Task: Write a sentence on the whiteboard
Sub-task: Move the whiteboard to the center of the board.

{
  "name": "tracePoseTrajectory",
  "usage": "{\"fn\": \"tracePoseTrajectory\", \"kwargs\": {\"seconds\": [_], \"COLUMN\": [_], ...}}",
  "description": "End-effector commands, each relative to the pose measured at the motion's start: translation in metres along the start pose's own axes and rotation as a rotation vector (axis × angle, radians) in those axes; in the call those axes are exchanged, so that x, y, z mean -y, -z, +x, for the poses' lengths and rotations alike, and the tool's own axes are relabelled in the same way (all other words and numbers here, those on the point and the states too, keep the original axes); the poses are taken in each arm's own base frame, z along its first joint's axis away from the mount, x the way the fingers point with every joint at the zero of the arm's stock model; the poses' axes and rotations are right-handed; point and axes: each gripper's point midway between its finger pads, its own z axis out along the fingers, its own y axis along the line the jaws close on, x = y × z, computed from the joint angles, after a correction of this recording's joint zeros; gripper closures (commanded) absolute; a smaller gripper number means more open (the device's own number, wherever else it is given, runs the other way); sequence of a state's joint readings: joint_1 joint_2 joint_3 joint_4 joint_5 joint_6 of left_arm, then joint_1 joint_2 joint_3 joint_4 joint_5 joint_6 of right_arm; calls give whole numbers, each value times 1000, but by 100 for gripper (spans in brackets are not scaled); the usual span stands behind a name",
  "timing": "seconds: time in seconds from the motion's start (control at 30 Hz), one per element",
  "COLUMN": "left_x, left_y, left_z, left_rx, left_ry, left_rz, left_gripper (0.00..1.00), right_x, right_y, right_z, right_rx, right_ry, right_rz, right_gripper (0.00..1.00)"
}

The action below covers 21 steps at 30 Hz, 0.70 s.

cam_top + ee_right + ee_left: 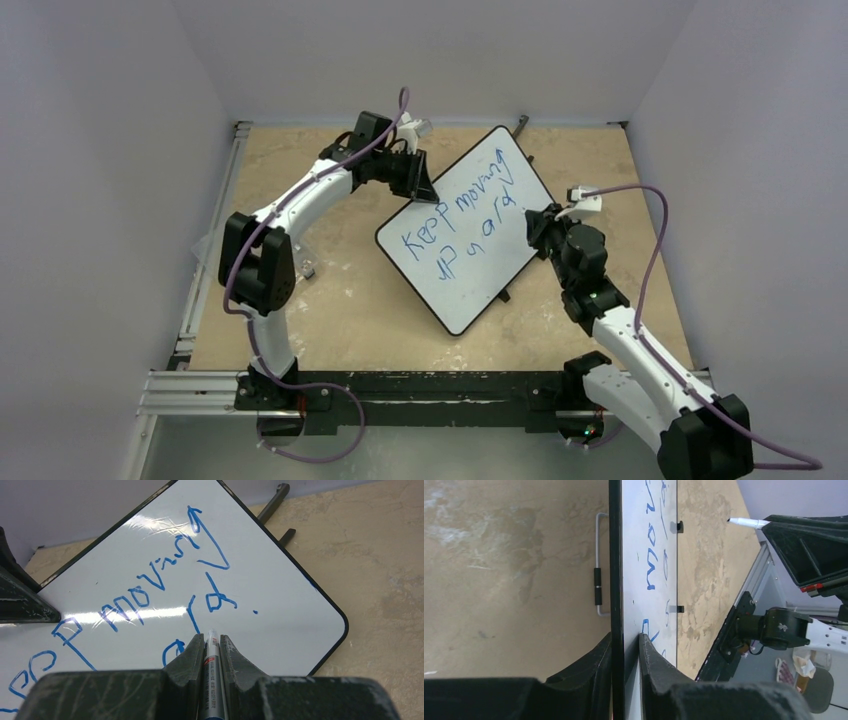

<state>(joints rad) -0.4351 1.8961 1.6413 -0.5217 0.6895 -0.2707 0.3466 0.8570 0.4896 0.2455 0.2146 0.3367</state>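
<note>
sentence [462, 212] 2nd line readable, whiteboard [280, 595] whole in top view

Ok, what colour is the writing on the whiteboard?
Blue. The writing stands out against the glossy white whiteboard, and shows best in the right wrist view.

Soft, even light filled the top view, and the arms cast only faint, blurred shadows on the table [340, 310]. The pale walls carried a slight lilac tint. The whiteboard [465, 240] was bright without burning out, and the sentence [460, 222] read clearly, if a little soft. In the right wrist view two white streaks of glare lay across the glossy board, one crossing the letters. The right gripper [211, 639] filled the bottom edge, dark and out of focus; the marker [212, 675] between its fingers was sharper. In the left wrist view the left gripper [625, 639] was a near-black blur, the table grain was crisp, and the far right background was soft.
</note>
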Motion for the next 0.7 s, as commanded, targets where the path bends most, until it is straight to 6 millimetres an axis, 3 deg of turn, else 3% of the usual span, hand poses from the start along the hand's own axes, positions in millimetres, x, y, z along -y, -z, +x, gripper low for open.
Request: {"fn": "tracePoseTrajectory", "kwargs": {"seconds": [0.0, 0.37, 0.67], "left_x": [35, 56, 76], "left_y": [-14, -47, -69], "left_z": [-6, -6, -13], "left_rx": [35, 55, 61], "left_ry": [-20, 37, 20], "left_rz": [120, 193, 248], "left_gripper": [85, 87, 88], "right_x": [-11, -8, -7], "right_y": [5, 20, 25], "right_z": [-36, -63, -72], "right_rx": [83, 139, 155], "right_ry": [-18, 2, 8], "right_rz": [-25, 0, 5], "right_gripper": [100, 100, 100]}}
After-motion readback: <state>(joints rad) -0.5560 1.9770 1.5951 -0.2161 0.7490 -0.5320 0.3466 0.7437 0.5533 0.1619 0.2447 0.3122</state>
